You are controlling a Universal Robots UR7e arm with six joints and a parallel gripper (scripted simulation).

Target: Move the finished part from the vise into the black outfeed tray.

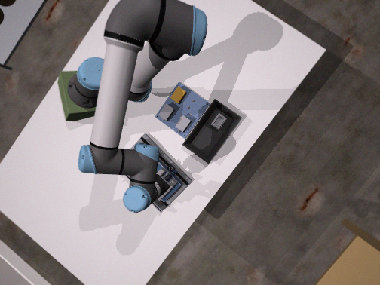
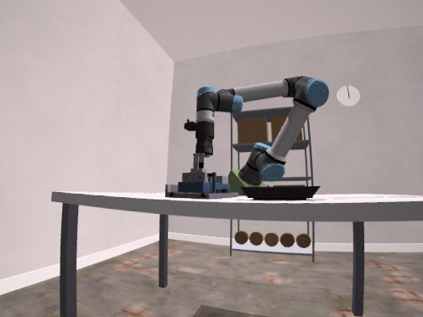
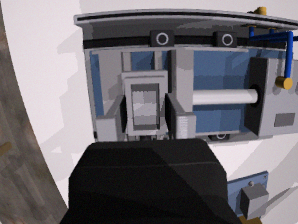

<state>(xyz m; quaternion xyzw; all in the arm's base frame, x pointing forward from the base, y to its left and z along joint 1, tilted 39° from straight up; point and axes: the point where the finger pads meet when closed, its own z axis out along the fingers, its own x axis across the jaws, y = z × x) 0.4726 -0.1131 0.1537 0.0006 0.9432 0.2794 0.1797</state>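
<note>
The finished part (image 3: 145, 104), a grey block with a pocket on top, sits between the jaws of the blue and grey vise (image 3: 220, 70) (image 1: 178, 184) (image 2: 197, 188). My gripper (image 3: 145, 105) (image 2: 199, 164) reaches straight down onto it and its fingers are shut on the part's two sides. In the top view the wrist hides the gripper and most of the part. The black outfeed tray (image 1: 195, 145) (image 2: 281, 192) lies to the right of the vise and holds one pocketed block (image 1: 219, 121) at its far end.
A blue fixture plate (image 1: 190, 106) between the arm's base and the tray carries a yellow block (image 1: 178, 94) and two grey blocks (image 1: 169, 111) (image 1: 183, 123). The arm stands on a green pedestal (image 1: 67, 103). A shelf rack (image 2: 268, 130) stands behind the table.
</note>
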